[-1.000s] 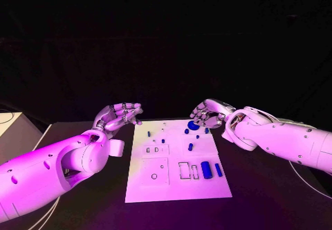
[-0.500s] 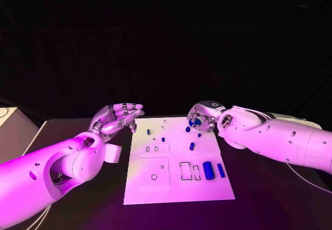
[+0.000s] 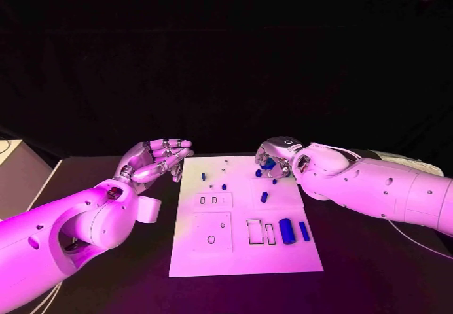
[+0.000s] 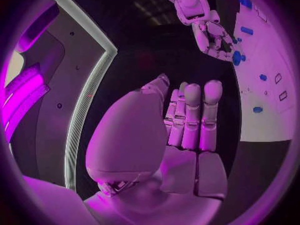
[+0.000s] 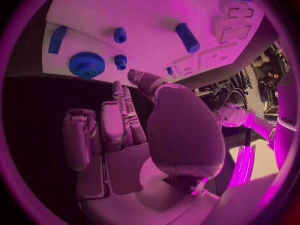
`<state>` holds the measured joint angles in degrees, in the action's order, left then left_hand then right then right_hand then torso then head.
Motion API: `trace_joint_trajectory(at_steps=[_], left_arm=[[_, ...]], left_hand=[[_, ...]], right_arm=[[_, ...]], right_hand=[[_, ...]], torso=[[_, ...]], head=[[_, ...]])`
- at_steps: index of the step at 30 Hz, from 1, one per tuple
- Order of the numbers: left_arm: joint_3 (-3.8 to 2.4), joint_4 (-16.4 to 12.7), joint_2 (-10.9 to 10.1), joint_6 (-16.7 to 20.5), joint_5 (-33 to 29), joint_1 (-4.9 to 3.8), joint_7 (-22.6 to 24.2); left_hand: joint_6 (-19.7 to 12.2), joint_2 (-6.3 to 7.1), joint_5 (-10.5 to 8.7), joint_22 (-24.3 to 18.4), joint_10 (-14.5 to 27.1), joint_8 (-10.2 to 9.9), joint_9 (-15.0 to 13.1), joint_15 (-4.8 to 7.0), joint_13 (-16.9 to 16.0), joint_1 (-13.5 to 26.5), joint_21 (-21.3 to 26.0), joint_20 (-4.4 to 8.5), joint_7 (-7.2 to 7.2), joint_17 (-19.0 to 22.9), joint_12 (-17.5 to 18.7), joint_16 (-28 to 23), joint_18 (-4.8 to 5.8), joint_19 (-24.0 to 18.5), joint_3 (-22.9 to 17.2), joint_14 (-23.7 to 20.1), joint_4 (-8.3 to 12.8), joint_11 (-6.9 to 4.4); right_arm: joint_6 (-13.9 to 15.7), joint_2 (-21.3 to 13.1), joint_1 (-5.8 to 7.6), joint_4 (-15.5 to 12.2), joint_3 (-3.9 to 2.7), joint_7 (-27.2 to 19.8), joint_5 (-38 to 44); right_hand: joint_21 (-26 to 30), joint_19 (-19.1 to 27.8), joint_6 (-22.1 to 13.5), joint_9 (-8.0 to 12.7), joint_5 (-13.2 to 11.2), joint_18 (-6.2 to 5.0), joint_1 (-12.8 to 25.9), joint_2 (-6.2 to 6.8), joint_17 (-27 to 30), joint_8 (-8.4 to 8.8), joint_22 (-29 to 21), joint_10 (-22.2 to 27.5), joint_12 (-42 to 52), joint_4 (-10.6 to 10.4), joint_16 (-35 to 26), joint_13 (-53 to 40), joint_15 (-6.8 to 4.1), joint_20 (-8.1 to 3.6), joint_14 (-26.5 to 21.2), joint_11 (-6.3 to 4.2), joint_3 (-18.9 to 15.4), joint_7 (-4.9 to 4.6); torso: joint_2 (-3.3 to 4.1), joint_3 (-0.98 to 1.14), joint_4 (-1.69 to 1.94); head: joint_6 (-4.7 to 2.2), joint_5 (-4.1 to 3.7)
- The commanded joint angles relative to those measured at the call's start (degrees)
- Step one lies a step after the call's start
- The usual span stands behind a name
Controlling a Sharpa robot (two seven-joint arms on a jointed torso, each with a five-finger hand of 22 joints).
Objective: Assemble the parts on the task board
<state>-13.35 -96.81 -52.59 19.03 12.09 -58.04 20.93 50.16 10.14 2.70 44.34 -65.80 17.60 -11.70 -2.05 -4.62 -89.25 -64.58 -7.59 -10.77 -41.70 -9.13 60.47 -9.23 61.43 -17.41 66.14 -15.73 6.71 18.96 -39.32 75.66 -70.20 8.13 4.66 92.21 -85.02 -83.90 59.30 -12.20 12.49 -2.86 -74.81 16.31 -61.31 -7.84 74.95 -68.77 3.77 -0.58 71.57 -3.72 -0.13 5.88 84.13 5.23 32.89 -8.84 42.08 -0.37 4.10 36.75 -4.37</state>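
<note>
Presently, the white task board (image 3: 243,261) is seen flat at mid-table, with a blue gear (image 5: 86,64) near its far edge beside small blue parts (image 5: 120,34). The gear is judged light, rigid and somewhat slick, best taken by its toothed rim. The right hand (image 3: 275,157) is poised just above it, fingers curled in and nothing held, while the left hand (image 3: 154,159) is raised beside the board's far left corner, fingers loosely curled, empty.

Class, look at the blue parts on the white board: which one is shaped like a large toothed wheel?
The blue gear, lying by the board's far edge near the right hand; a smaller part beside it is toothed too, and the others are plain pegs and cylinders.
</note>
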Motion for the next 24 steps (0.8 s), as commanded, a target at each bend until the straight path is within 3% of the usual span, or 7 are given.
trace_joint_trajectory(at_steps=[1,6,18,22,24], left_arm=[[-0.08,-0.1,0.2,-0.2,0.5,-0.01,-0.4],[-0.10,-0.1,0.3,-0.1,0.5,0.00,-0.6],[-0.11,-0.4,0.1,0.0,0.5,-0.01,-0.6],[-0.12,-0.6,0.0,0.0,0.5,-0.01,-0.6],[-0.12,-0.7,-0.1,0.1,0.5,-0.01,-0.6]], left_hand=[[-0.4,0.22,0.11,0.1,0.5,-0.4,-0.1,-0.43,-0.1,0.5,-0.3,-0.27,-0.05,0.3,0.2,-0.2,0.41,-0.2,-0.2,-0.2,0.0,0.06],[-0.3,0.16,0.11,0.2,0.6,-0.4,-0.1,-0.46,-0.1,0.5,-0.3,-0.29,-0.05,0.3,0.1,-0.1,0.41,-0.2,-0.3,-0.2,0.1,0.08],[-0.3,0.08,0.10,0.5,0.6,-0.3,-0.2,-0.50,-0.2,0.6,-0.6,-0.35,-0.06,0.2,0.1,0.0,0.44,-0.2,-0.4,-0.2,0.1,0.10],[-0.3,0.08,0.10,0.5,0.6,-0.3,-0.2,-0.50,-0.2,0.6,-0.6,-0.35,-0.06,0.2,0.1,0.0,0.44,-0.2,-0.4,-0.2,0.1,0.10],[-0.3,0.08,0.10,0.5,0.6,-0.3,-0.2,-0.50,-0.2,0.6,-0.6,-0.35,-0.06,0.2,0.1,0.0,0.44,-0.2,-0.4,-0.2,0.1,0.10]], right_arm=[[-2.5,0.3,0.03,0.7,-0.02,2.1,2.0],[-3.2,0.7,0.02,1.5,-0.01,2.5,2.1],[-4.7,1.5,-0.03,2.4,0.01,2.8,2.0],[-5.4,1.9,-0.11,2.7,0.04,2.8,1.9],[-5.8,2.0,-0.18,2.9,0.07,2.7,1.9]], right_hand=[[-0.4,-1.9,-0.2,-0.2,-0.3,1.05,0.7,-0.17,-0.2,0.21,7.5,0.6,-0.3,-0.2,0.5,0.0,0.49,0.45,1.4,-0.02,-0.3,-0.01],[-0.5,-1.9,-0.2,-0.3,-0.4,1.06,0.9,-0.34,-0.4,0.21,7.6,0.5,-0.2,-0.6,0.9,-0.1,0.48,0.49,1.4,-0.10,-0.4,0.17],[-0.5,-1.9,0.0,-0.5,-0.6,1.07,1.1,-0.75,-0.8,0.04,7.7,0.3,-0.1,-1.2,1.4,-0.2,0.39,0.46,1.3,-0.24,-0.5,0.35],[-0.5,-1.9,0.1,-0.6,-0.9,1.05,1.1,-1.02,-0.9,-0.03,7.7,0.1,-0.1,-1.4,1.6,-0.2,0.34,0.42,1.3,-0.30,-0.4,0.39],[-0.5,-1.9,0.1,-0.6,-0.9,1.06,1.1,-1.02,-0.9,-0.04,7.7,0.1,-0.1,-1.4,1.6,-0.2,0.34,0.42,1.3,-0.30,-0.4,0.39]], torso=[[0.32,-0.10,0.48],[0.53,-0.31,0.67],[0.99,-0.59,1.10],[1.29,-0.46,1.06],[1.39,-0.51,1.12]], head=[[-0.30,0.03],[-0.37,-0.59],[-0.20,-0.99],[-0.30,-0.92],[-0.33,-0.97]])
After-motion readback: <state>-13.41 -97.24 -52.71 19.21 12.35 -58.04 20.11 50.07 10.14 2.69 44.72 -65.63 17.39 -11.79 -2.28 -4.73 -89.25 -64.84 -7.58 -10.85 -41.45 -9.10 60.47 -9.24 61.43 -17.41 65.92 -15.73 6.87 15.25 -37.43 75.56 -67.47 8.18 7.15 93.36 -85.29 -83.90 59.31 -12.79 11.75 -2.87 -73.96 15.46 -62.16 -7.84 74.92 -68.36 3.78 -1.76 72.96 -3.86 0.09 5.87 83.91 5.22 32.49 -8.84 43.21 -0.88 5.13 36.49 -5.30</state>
